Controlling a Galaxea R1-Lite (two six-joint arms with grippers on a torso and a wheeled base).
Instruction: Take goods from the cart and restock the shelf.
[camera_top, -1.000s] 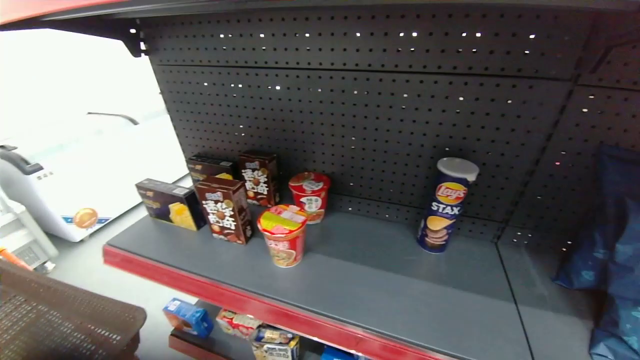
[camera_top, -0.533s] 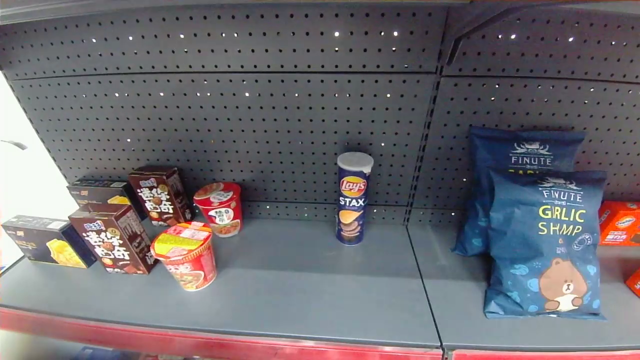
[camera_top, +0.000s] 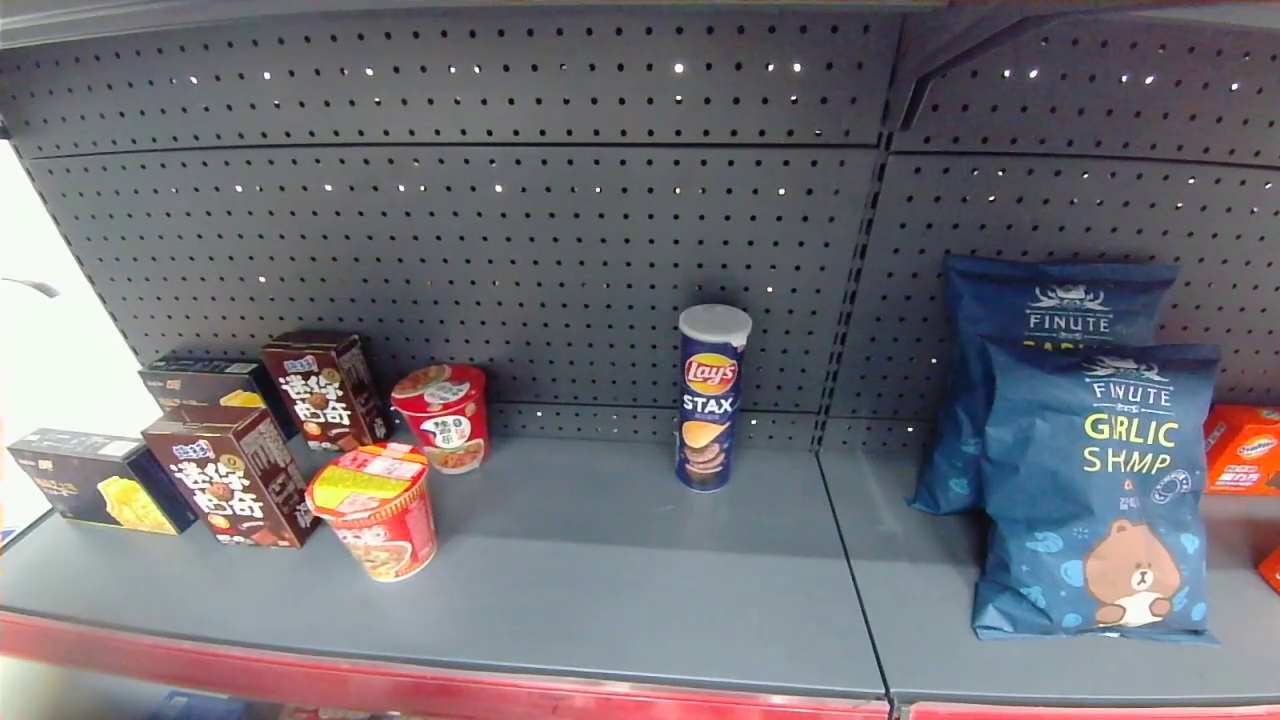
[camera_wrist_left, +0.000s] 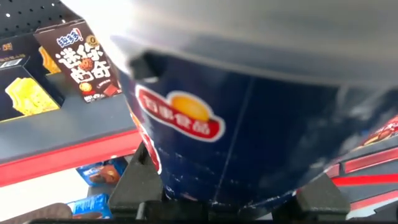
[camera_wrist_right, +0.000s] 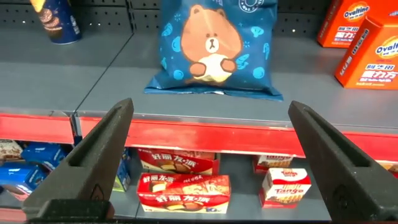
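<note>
My left gripper is shut on a dark blue chips can with a pale lid, which is seen very close, with its black fingers on either side of its body. A matching chips can stands upright at the back of the grey shelf, near the middle. In front of the shelf's red edge, my right gripper is open and holds nothing. Beyond it lies a blue bear-print snack bag.
On the shelf's left stand two red noodle cups, brown chocolate boxes and dark boxes. Two blue snack bags lean at the right, with orange boxes beyond. Bare shelf lies around the standing can. Lower shelves hold more packs.
The head camera has swung to the right, bringing the blue bags and orange boxes into sight. The goods on the shelf have not moved.
</note>
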